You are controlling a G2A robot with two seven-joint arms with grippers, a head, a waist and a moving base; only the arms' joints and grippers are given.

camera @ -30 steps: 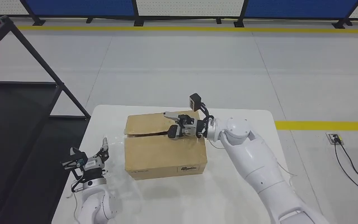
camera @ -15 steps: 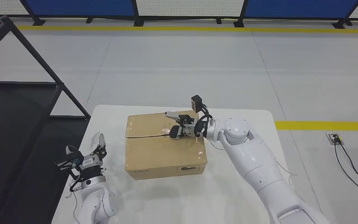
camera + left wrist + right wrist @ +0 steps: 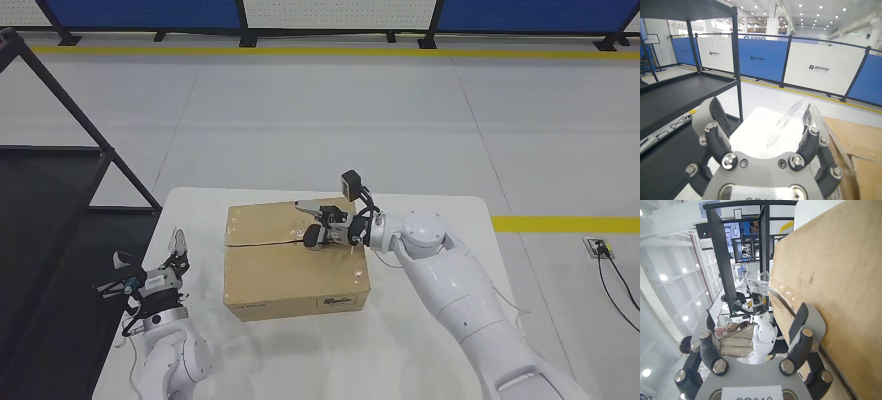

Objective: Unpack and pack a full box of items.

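Drawing the left gripper (image 3: 148,265) away from the box (image 3: 290,275) and out toward the left edge of the table (image 3: 250,350) — a small drift over the last second, with the wrist turning slightly as well. Carrying along a scrap of clear film (image 3: 800,117) that is clinging to one fingertip of the spread gripper. Easing the right gripper (image 3: 308,221) back a little along the box top, toward its own arm — mostly in the first half of that second, hardly at all since.
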